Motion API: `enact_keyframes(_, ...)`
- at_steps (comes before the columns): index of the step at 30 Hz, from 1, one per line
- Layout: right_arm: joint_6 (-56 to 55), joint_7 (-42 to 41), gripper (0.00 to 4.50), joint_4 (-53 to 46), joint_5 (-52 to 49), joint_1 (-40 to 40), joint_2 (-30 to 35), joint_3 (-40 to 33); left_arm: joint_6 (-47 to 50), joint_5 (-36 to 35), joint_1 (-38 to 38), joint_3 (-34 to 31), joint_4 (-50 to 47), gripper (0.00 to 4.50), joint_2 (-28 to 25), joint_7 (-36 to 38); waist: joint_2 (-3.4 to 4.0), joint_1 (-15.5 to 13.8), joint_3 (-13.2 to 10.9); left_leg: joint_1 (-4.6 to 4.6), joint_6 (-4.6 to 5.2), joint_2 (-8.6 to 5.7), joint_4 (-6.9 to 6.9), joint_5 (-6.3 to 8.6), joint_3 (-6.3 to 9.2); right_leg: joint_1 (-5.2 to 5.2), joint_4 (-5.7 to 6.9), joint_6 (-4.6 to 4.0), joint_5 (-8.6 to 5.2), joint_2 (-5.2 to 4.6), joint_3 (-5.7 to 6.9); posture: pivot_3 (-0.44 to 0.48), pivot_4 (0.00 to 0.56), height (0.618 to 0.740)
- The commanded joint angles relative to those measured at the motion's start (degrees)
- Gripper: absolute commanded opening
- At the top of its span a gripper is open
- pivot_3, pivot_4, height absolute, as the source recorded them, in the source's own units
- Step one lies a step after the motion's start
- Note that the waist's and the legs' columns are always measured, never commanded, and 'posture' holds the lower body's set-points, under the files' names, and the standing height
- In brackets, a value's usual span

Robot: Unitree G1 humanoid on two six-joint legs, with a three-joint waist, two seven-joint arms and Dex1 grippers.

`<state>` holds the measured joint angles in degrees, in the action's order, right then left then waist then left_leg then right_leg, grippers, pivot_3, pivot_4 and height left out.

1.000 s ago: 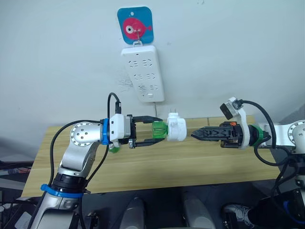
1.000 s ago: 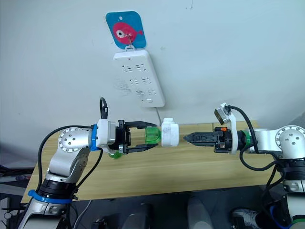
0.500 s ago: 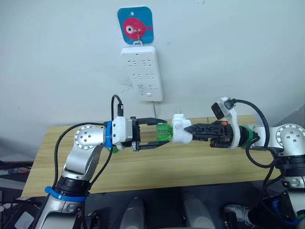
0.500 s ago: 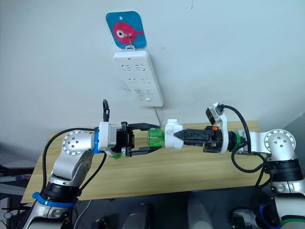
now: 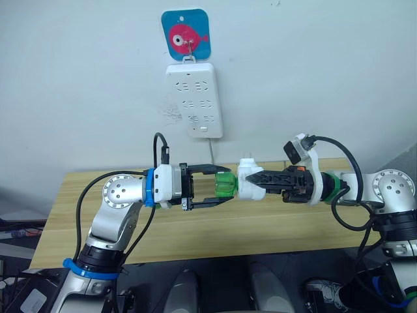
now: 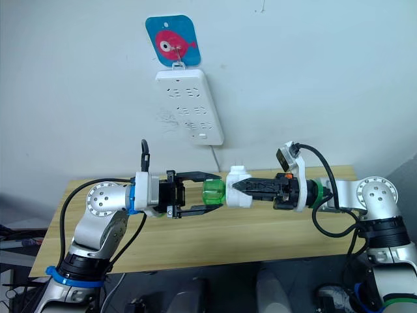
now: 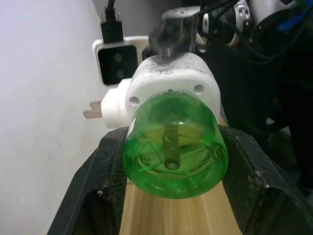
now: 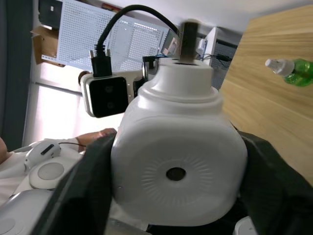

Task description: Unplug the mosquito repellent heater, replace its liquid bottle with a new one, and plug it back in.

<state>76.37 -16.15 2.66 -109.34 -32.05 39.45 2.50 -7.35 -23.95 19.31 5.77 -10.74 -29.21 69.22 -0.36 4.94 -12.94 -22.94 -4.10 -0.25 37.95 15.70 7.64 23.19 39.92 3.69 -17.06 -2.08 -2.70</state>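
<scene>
The white mosquito repellent heater [image 5: 246, 178] hangs in mid-air above the table, its two prongs [image 7: 93, 110] pointing up. A green liquid bottle [image 5: 225, 183] is joined to its left end. My left gripper [image 5: 225, 185] is shut on this bottle, a black finger [image 7: 95, 188] on each side. From the right, my right gripper [image 5: 258, 182] is closing on the heater's white body [image 8: 178, 161]. A second green bottle with a white cap [image 8: 292, 66] stands on the table.
A long white power strip [image 5: 199, 98] hangs on the wall under a blue hook plate with a red fish [image 5: 184, 36], up and behind the heater. The wooden table [image 5: 260, 225] runs below both arms, with its front edge near me.
My right gripper has moved left and is closing on the heater, which it stood apart from a second ago. My left gripper has shifted slightly right, still holding the bottle.
</scene>
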Motion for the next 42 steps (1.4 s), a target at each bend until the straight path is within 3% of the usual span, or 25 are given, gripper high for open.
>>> enact_keyframes(1, -0.43, -0.88, 2.99, -2.03, -3.65, -1.24, -0.33, 0.17, -0.67, 0.51, 0.66, 0.46, -0.34, 2.33, 0.65, -1.10, 0.00, 0.01, 0.00, 0.00, 0.00, 0.00, 0.00, 0.00, 0.00, 0.00, 0.00, 0.00, 0.00, 0.00, 0.00, -0.076, 0.182, 0.734)
enact_keyframes(5, -0.81, -0.55, 2.99, -2.40, -3.64, -1.27, -0.40, 0.38, 1.43, 0.44, 0.78, 1.02, -0.87, 2.33, -0.04, -1.06, 0.00, 0.01, 0.00, 0.00, 0.00, 0.00, 0.00, 0.00, -0.01, 0.00, 0.00, 0.00, 0.00, 0.00, -0.01, -0.079, 0.181, 0.734)
enact_keyframes(7, -1.02, -0.41, 2.99, -2.53, -3.41, -1.31, -0.28, 0.38, 8.44, -0.85, 1.19, 1.54, -2.16, 2.33, -1.74, -1.83, 0.00, 0.02, 0.00, 0.00, 0.00, 0.00, 0.00, 0.00, 0.00, 0.00, 0.00, 0.00, 0.00, 0.00, 0.00, -0.079, 0.180, 0.734)
enact_keyframes(9, -0.91, -0.74, 2.99, -2.67, -2.72, -1.47, 0.04, 0.35, 20.94, -4.69, 2.54, 1.72, -3.26, 2.33, -4.65, -3.11, 0.00, 0.07, 0.00, 0.00, 0.00, 0.00, 0.00, 0.00, 0.01, 0.00, 0.01, 0.00, 0.00, 0.00, 0.00, -0.073, 0.179, 0.734)
enact_keyframes(13, 0.25, -2.46, 2.99, -3.64, -0.43, -1.64, 0.84, 0.23, 53.45, -21.09, 9.88, -0.71, -1.70, 2.33, -10.15, -6.84, 0.00, 0.23, 0.00, -0.02, 0.01, -0.01, 0.01, 0.00, 0.08, 0.00, 0.03, 0.01, 0.00, 0.01, 0.06, -0.068, 0.181, 0.734)
enact_keyframes(17, 0.61, -3.54, 2.99, -4.35, 0.48, -1.66, 0.90, 0.32, 64.48, -28.26, 14.93, -2.22, -0.85, 2.33, -12.48, -6.05, -0.01, 0.30, -0.01, -0.01, 0.01, -0.01, -0.01, 0.00, 0.10, 0.01, 0.02, 0.02, -0.01, 0.04, 0.10, -0.067, 0.182, 0.734)
enact_keyframes(22, -0.11, -3.44, 2.99, -4.21, 0.54, -1.74, 0.71, 0.35, 59.27, -24.80, 12.53, -2.56, -3.06, 2.33, -12.80, -5.61, -0.01, 0.41, -0.01, 0.00, 0.00, 0.02, -0.03, -0.01, 0.07, 0.02, 0.00, 0.01, -0.01, 0.04, 0.08, -0.067, 0.184, 0.734)
enact_keyframes(27, -0.61, -2.79, 2.99, -3.44, -0.21, -1.75, 1.01, 0.07, 48.72, -17.79, 8.52, -1.33, -5.16, 3.93, -14.10, -3.32, 0.00, 0.07, -0.01, 0.01, 0.00, 0.03, -0.04, -0.01, 0.04, 0.04, 0.00, 0.00, -0.01, 0.04, 0.04, -0.058, 0.188, 0.734)
enact_keyframes(29, -0.78, -2.58, 2.99, -3.19, -0.44, -1.64, 1.18, -0.05, 39.64, -13.09, 5.34, -1.13, -6.23, 4.49, -14.42, -0.80, 0.00, -0.13, -0.01, -0.01, 0.00, 0.02, -0.03, -0.01, 0.04, 0.04, -0.02, 0.01, -0.01, 0.03, 0.03, -0.056, 0.187, 0.734)
enact_keyframes(34, -0.83, -2.61, 2.99, -3.15, 0.30, -1.53, 1.27, -0.23, 4.05, 1.06, -3.01, -2.73, -4.40, 4.50, -9.18, 0.93, 0.00, -0.40, -0.01, -0.04, 0.00, 0.01, -0.06, -0.01, -0.02, 0.04, -0.11, 0.00, -0.01, -0.02, 0.00, -0.047, 0.189, 0.734)
enact_keyframes(42, -0.92, -2.37, 2.99, -3.14, 0.74, -1.63, 0.87, 0.00, -8.75, 4.06, -1.47, -2.43, -1.06, 4.50, -2.16, -3.29, -0.01, -1.64, -0.01, -0.04, 0.00, -0.01, 0.02, -0.01, -0.02, 0.02, -0.07, -0.03, 0.02, -0.04, -0.01, -0.050, 0.191, 0.734)
